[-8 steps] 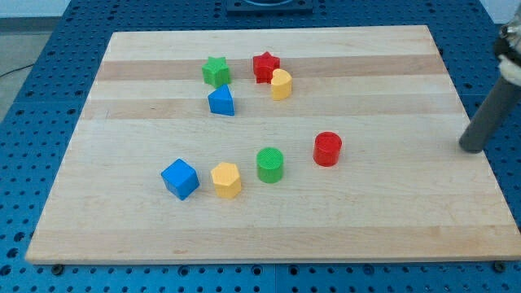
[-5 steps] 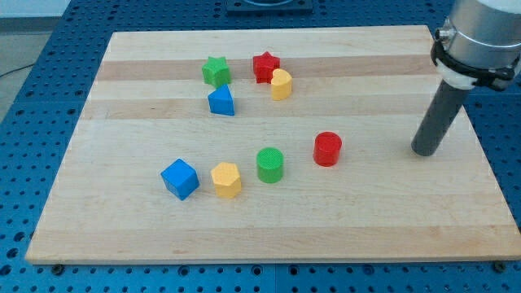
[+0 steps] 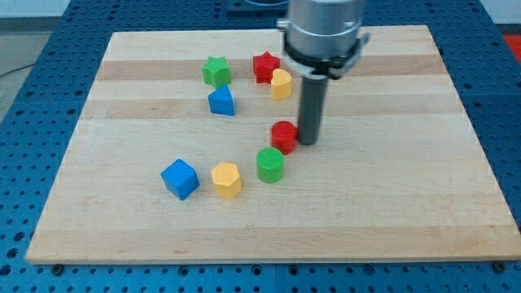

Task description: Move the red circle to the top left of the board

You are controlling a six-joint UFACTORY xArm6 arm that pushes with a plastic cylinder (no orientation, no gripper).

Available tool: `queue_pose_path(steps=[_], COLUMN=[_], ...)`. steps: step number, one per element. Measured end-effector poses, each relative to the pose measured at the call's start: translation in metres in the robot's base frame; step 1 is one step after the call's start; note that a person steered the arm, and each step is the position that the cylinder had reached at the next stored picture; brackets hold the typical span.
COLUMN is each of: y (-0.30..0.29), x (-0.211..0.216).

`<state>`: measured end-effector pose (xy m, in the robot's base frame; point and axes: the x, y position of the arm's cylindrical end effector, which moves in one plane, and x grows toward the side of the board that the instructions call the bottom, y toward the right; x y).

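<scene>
My tip [image 3: 308, 142] has swept in from the bench's [image 3: 391, 212] right edge and now touches the red circle [image 3: 283, 135] — already nudged left, mid-bench, just above the green circle [image 3: 270, 164]. No jaws fitted. Top-left corner well off.

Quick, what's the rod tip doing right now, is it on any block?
My tip: no gripper, holds nothing; it presses against the view's right side of the red circle block, which sits just above the green circle block.
</scene>
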<state>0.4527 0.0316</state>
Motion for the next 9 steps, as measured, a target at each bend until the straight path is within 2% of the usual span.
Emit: queue_pose_path(steps=[1, 2, 3, 5, 6, 8, 9], y=[-0.029, -0.031, -0.056, -0.135, -0.141, -0.097, -0.137], x=[0.017, 0.029, 0.029, 0.001, -0.015, -0.020, -0.025])
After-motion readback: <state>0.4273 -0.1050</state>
